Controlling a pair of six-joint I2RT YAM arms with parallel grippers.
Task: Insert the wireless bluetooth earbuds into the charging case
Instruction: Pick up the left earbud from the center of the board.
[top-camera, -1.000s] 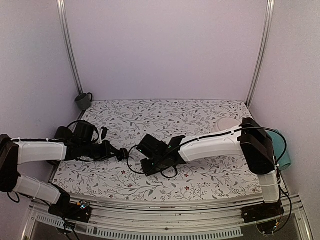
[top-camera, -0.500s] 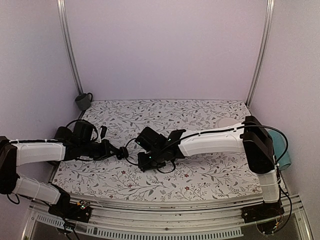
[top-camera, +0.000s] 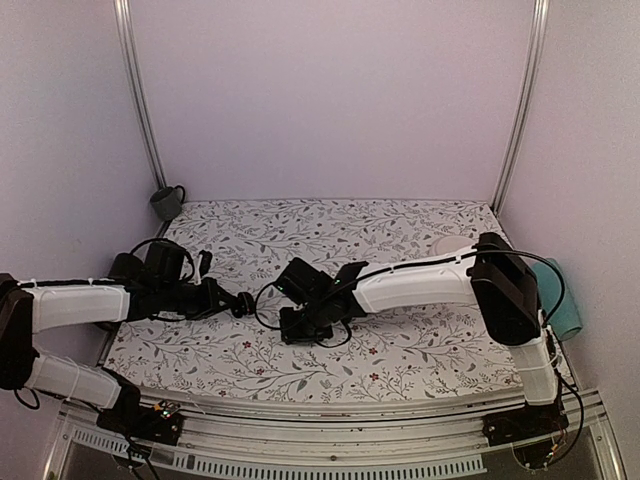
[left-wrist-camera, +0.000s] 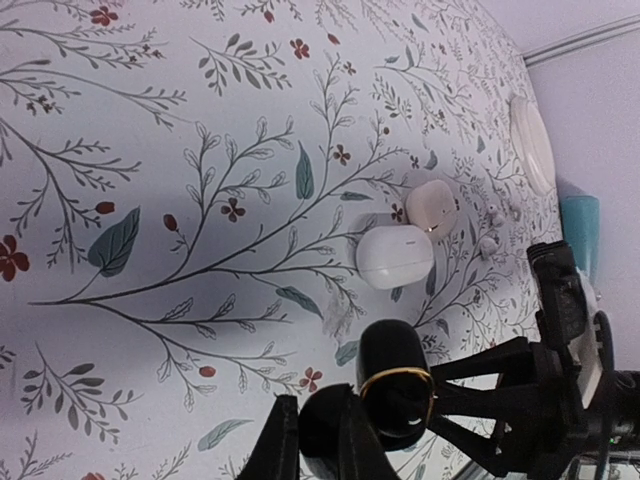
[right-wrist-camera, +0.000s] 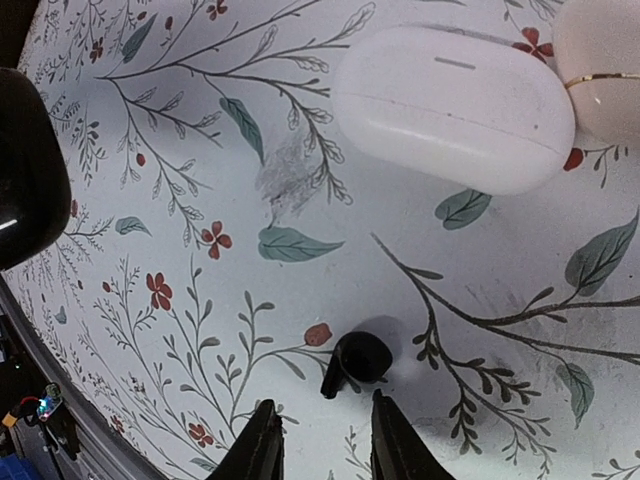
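top: left gripper (top-camera: 238, 304) and right gripper (top-camera: 293, 328) low over flowery table (top-camera: 400, 350) | left wrist: left gripper squeezes black case (left-wrist-camera: 395, 385) | right wrist: right gripper a little open, holding nothing; black earbud (right-wrist-camera: 357, 358) lies just ahead on table, near white case (right-wrist-camera: 455, 105)

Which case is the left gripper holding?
The black case, the only dark one; the white case and beige case lie further off on the table.

The earbud (right-wrist-camera: 355, 362) lies on the table (right-wrist-camera: 480, 300) just before the right end effector (right-wrist-camera: 322, 402), seemingly apart.
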